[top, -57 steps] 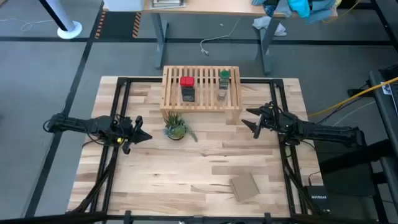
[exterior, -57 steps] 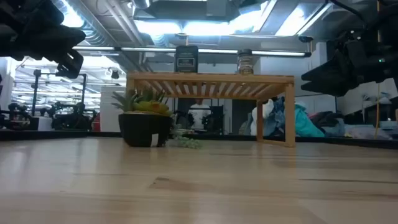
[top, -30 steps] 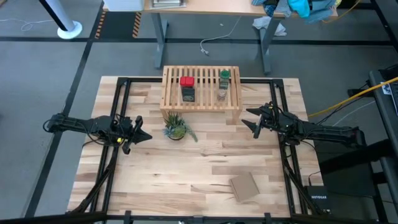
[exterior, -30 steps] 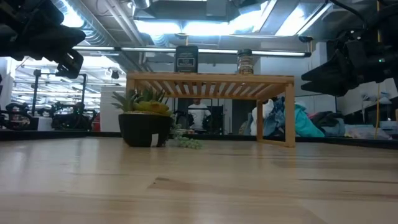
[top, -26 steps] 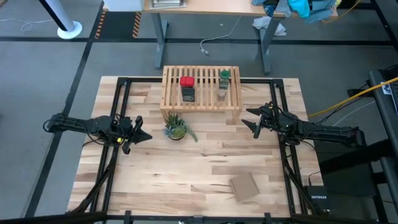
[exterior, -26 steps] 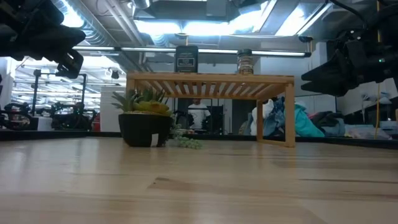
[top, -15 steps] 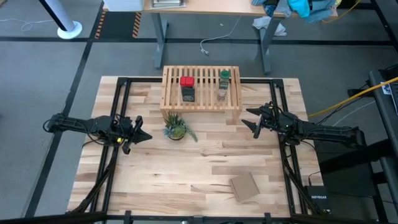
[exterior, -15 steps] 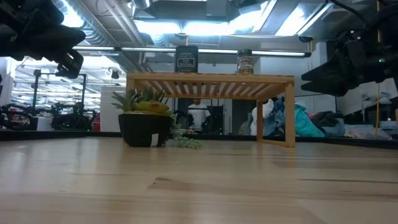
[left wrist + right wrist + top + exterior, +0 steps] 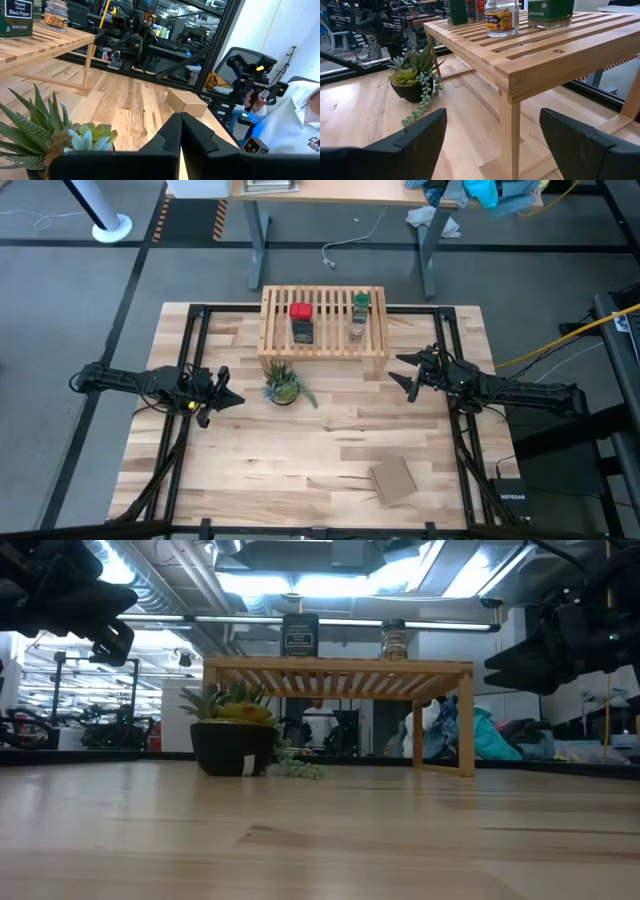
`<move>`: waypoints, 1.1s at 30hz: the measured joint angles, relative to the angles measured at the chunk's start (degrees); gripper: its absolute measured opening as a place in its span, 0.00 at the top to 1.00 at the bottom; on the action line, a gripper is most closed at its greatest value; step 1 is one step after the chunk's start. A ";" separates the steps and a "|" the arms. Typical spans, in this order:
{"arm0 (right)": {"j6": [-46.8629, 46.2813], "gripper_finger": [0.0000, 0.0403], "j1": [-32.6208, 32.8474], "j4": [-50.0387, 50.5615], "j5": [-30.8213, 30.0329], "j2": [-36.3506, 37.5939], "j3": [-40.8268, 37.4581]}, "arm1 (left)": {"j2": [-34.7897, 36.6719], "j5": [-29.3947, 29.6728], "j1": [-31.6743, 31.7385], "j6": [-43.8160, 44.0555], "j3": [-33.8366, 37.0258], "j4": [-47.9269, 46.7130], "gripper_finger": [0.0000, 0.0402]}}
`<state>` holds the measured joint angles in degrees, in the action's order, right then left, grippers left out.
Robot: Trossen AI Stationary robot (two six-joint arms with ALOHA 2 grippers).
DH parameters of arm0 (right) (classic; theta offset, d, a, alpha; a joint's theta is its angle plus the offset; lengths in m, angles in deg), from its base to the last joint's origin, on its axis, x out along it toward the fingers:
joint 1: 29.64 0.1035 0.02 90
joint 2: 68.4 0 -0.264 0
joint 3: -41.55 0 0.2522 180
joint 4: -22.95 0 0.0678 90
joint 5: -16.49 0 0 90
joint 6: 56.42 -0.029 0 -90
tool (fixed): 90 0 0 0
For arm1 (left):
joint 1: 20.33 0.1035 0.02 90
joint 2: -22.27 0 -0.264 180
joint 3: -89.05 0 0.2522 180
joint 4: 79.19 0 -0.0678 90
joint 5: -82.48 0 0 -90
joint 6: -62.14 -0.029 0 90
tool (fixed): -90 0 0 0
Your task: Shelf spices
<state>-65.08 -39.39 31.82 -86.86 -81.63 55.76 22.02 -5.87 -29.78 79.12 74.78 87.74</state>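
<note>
The light-wood slatted shelf point(image 9: 323, 320) stands on its side legs at the table's far edge. On its top stand the red tin point(image 9: 300, 311), the dark tin point(image 9: 302, 332), the green-capped jar point(image 9: 360, 303) and the small clear jar point(image 9: 356, 333). The low view shows the dark tin point(image 9: 300, 635) and a jar point(image 9: 394, 640) on the shelf point(image 9: 338, 668). My left gripper point(image 9: 232, 397) hovers shut to the left of the plant. My right gripper point(image 9: 405, 377) hovers open just right of the shelf's near right leg point(image 9: 510, 135), touching nothing.
A small potted plant point(image 9: 283, 386) sits in front of the shelf's left leg. A small brown cardboard box point(image 9: 393, 479) lies near the table's near edge, right of centre. A person point(image 9: 295, 115) shows beyond the table in the left wrist view.
</note>
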 joint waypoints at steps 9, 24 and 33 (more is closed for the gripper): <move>0.00 0.19 -0.02 -2.23 -1.08 0.02 0.00 | -0.02 0.00 0.00 -0.01 0.02 0.00 1.00; -1.30 0.19 -0.02 -1.42 -3.80 0.00 0.00 | -0.02 0.00 0.00 -0.01 0.00 0.00 1.00; -6.11 0.19 0.01 -1.38 18.51 0.00 0.02 | 0.00 0.31 0.07 -0.80 0.02 0.16 1.00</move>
<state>-71.20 -39.38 30.45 -68.35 -81.63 55.78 22.02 -5.56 -29.71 78.32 74.80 87.91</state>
